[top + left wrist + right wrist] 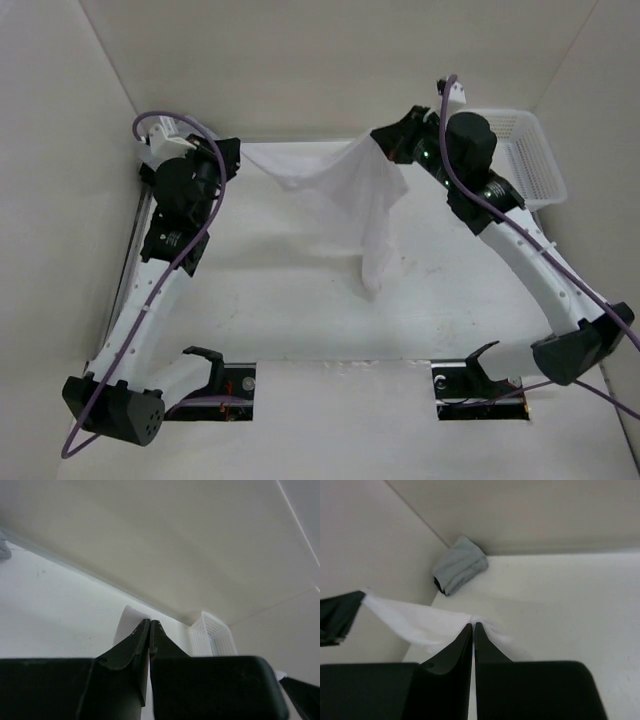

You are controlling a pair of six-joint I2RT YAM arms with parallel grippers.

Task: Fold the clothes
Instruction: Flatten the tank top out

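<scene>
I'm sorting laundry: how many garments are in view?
2. The white garment hangs between the left gripper and the right gripper; the folded grey garment lies in a corner, seen from the right wrist. Others may be hidden.
</scene>
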